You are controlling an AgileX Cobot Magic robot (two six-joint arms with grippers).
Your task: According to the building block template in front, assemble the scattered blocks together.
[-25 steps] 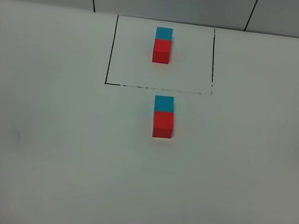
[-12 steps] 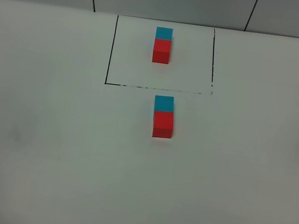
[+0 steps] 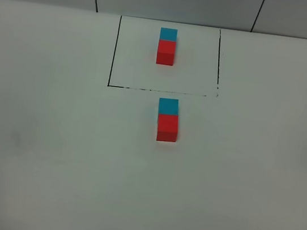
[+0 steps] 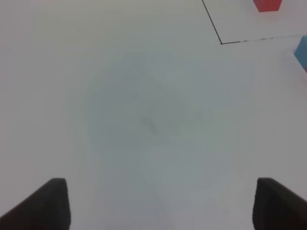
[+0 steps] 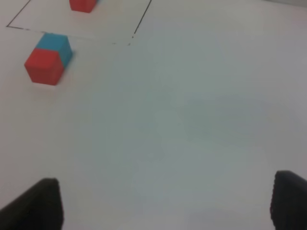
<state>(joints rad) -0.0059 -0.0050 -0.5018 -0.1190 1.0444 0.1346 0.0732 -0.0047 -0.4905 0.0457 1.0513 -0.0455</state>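
Two pairs of cubes on your bench point(image 3: 34, 150), and they match. The building block template point(image 3: 166, 47) sits inside the thin black drawn rectangle point(image 3: 113, 52) at the far side: cyan cube at the back, red cube touching it in front. The scattered blocks point(image 3: 167, 120) lie just outside the frame's near line, cyan block point(image 3: 168, 106) behind, red block point(image 3: 167, 128) in front, faces touching with no gap visible. Same order and same heading as the template, so you can judge the assembly done, or nearly; the near pair looks turned very slightly off the template's line, hard to be sure.

Both arms are out of the high view. The left gripper point(image 4: 160, 203) is released, dark fingertips wide apart over bare bench, nothing between them; the template's red cube and a cyan corner show only at the edge of its view. The right gripper point(image 5: 165, 203) is likewise spread and empty, well apart from the assembled pair. Pulled back like this, they leave the blocks unobstructed for a check against the template.

Surface is plain matte white, faint smudges, no clutter. Behind it a pale wall point(image 3: 175, 1) with two dark vertical seams.
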